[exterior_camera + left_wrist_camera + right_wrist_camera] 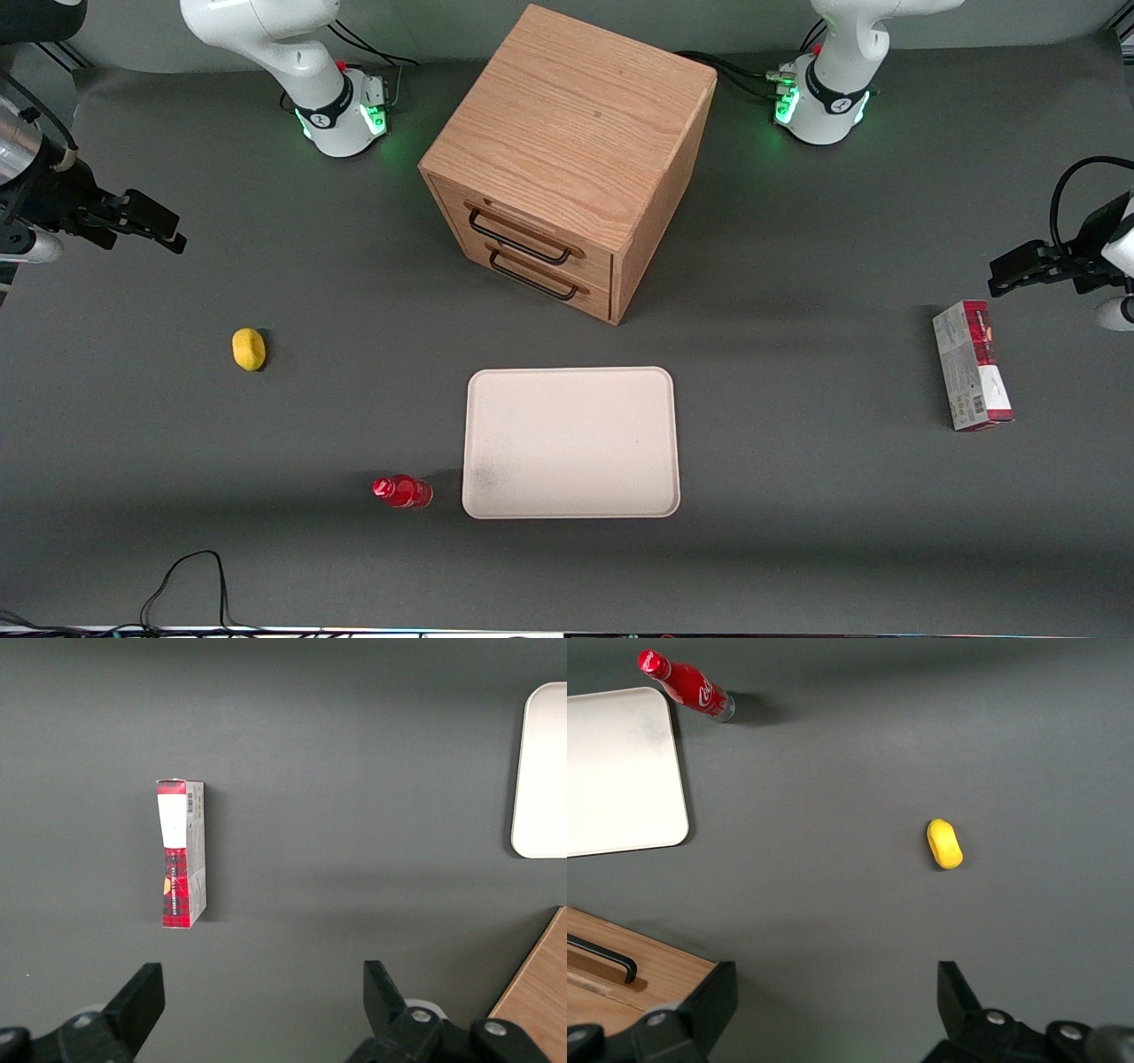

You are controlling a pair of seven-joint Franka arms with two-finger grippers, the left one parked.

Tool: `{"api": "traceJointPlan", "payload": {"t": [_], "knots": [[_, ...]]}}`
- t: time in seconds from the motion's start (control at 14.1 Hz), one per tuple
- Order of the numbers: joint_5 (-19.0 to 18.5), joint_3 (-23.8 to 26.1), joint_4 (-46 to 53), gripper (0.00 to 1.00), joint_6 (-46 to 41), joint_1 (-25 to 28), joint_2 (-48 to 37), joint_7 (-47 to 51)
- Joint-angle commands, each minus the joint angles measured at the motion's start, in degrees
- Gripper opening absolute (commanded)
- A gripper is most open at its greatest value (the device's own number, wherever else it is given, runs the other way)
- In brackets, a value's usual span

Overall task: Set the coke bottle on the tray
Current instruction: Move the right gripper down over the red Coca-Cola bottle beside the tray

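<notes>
The coke bottle [401,491], small and red with a red cap, is on the grey table close beside the tray's corner nearest the front camera, toward the working arm's end. It also shows in the right wrist view [685,686]. The tray [571,443] is large, flat and beige with nothing on it; its edge shows in the right wrist view [620,771] and the left wrist view [542,771]. My right gripper [168,229] hangs open and empty above the table at the working arm's end, farther from the front camera than the bottle and well apart from it. In its own view the gripper [836,970] has its fingers wide apart over bare table.
A wooden two-drawer cabinet [567,151] stands farther from the front camera than the tray. A yellow lemon-like lump [249,348] lies between the gripper and the bottle. A red-and-white carton [972,365] lies toward the parked arm's end. A black cable [190,576] loops at the front edge.
</notes>
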Motion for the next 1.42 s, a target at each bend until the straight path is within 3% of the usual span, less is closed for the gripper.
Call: {"api": "traceJointPlan", "payload": {"t": [0.0, 0.28, 0.5, 0.99, 1.13, 1.35], "knots": [[1.2, 0.1, 0.3, 1.0, 0.4, -0.1, 0.1, 1.3], [1.1, 0.6, 0.2, 1.0, 0.9, 0.2, 2.5, 1.4], [1.1, 4.6, 3.6, 1.0, 4.0, -1.0, 7.1, 2.4], [0.7, 11.3, 44.3, 1.0, 0.5, -2.2, 39.4, 3.3], [-2.1, 15.4, 52.4, 1.0, 1.9, -2.9, 47.6, 3.3], [-8.0, 20.9, 53.5, 1.0, 9.8, -2.9, 52.3, 3.3]]}}
